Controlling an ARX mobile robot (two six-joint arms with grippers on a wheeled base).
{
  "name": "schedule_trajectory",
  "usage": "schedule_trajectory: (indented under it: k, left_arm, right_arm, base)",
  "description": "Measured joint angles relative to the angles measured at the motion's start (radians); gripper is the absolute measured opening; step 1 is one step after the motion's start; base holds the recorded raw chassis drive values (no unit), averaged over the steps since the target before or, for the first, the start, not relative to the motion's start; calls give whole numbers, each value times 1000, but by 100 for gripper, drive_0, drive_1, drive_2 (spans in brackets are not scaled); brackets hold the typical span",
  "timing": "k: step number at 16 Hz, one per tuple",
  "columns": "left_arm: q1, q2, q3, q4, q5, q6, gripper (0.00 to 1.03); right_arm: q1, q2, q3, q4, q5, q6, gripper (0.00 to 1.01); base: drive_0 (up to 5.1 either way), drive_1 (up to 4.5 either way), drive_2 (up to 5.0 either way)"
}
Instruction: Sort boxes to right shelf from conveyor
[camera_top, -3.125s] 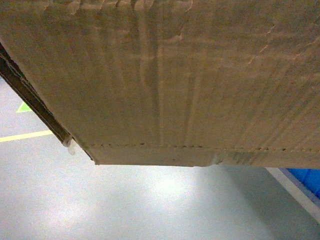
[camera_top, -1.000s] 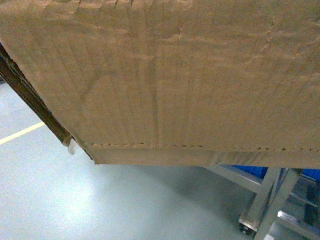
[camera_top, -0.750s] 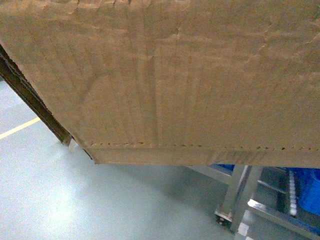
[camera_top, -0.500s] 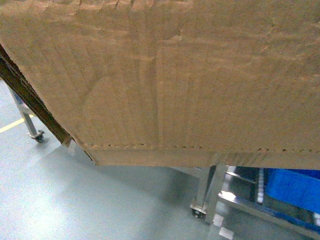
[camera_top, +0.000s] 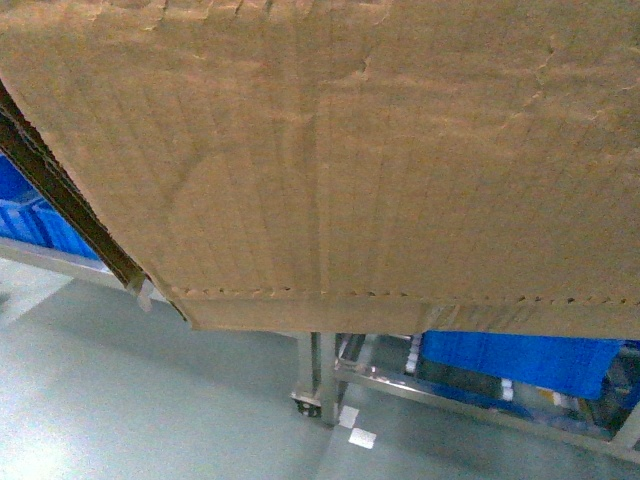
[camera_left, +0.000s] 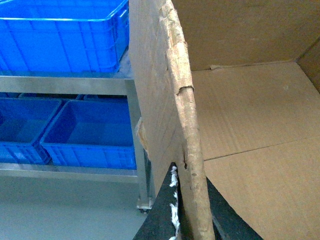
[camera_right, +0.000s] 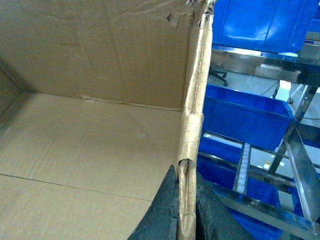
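Grey floor (camera_top: 150, 400), steel rack (camera_top: 330, 385) with blue bins (camera_left: 60, 30) behind. Left hand (camera_left: 182, 200) clamps left wall, right hand (camera_right: 187, 200) right wall; box (camera_top: 340, 160) held aloft. Probably light, edges ragged, flimsy; grip on torn rim.

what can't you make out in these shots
- Head view: the cardboard box fills most of the frame, hiding both arms and most of the shelf.
- Left gripper: cut off by the bottom edge; its jaws straddle the box's torn wall.
- Right gripper: likewise cut off.
- Conveyor: in no view.
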Motion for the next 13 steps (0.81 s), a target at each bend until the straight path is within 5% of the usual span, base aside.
schedule_trajectory:
  k: [13]
  left_arm:
    - [0, 0, 0, 0, 0, 0, 3]
  right_arm:
    - [-5, 0, 0, 1, -2, 0, 4]
  base:
    - [-494, -333, 291]
